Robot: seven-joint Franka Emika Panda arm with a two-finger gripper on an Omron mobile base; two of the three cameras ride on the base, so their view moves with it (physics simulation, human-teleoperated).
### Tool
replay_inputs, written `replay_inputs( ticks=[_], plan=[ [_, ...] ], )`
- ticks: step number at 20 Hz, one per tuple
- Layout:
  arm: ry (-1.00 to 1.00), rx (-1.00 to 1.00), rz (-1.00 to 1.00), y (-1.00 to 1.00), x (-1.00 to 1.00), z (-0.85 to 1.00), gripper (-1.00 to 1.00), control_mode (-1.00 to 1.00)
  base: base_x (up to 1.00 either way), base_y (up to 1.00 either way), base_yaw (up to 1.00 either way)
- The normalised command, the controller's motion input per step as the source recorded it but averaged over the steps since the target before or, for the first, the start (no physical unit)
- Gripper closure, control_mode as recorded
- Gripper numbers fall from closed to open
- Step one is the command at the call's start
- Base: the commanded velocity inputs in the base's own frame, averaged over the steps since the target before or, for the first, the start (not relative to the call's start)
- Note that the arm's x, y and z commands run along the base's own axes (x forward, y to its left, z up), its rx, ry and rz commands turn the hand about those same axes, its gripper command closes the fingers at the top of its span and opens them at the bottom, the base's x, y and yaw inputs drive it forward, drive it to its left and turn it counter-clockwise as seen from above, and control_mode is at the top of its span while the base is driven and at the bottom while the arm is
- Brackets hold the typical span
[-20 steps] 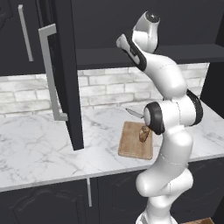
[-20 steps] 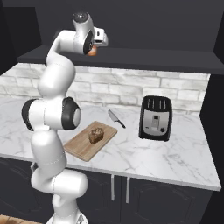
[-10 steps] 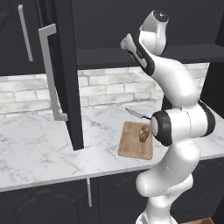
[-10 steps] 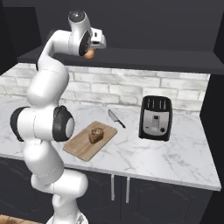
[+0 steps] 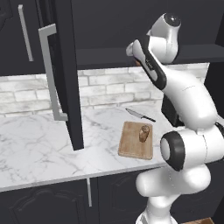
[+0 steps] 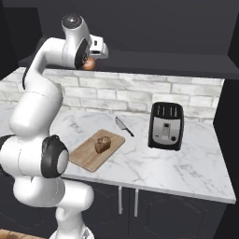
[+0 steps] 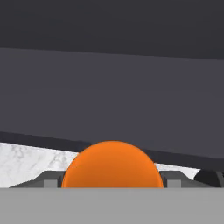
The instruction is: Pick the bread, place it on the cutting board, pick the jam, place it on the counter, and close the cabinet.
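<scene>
While raised, hand grips jam, fingers flanking

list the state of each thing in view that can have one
bread: upright on the cutting board
jam: between the gripper fingers, up by the cabinet shelf
gripper: shut on the jam
cabinet door: open
knife: flat on the counter
toaster: upright, slots empty

- Jam jar: lower part cut off at the bottom of the hand view; from the left base camera just an orange sliver shows behind the hand.
- Fingertips mostly hidden beside the jar.
- Cabinet door: top cut off by the frame.
</scene>
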Motion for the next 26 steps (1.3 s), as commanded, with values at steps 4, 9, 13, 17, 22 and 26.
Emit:
replay_inputs(
  ticks=[4, 9, 13, 17, 22, 26],
  plan=[
    [0.02, 0.00, 0.00, 0.03, -0.75, -0.12, 1.00, -1.00, 0.00, 0.00, 0.00],
    [0.10, 0.00, 0.00, 0.14, -0.58, -0.23, 1.00, -1.00, 0.00, 0.00, 0.00],
    [0.07, 0.00, 0.00, 0.21, -0.52, -0.37, 1.00, -1.00, 0.00, 0.00, 0.00],
    [0.02, 0.00, 0.00, 0.23, -0.32, -0.37, 1.00, -1.00, 0.00, 0.00, 0.00],
    [0.02, 0.00, 0.00, 0.25, -0.12, -0.43, 1.00, -1.00, 0.00, 0.00, 0.00],
    [0.04, 0.00, 0.00, 0.34, 0.00, -0.45, 1.00, -1.00, 0.00, 0.00, 0.00]
  ],
)
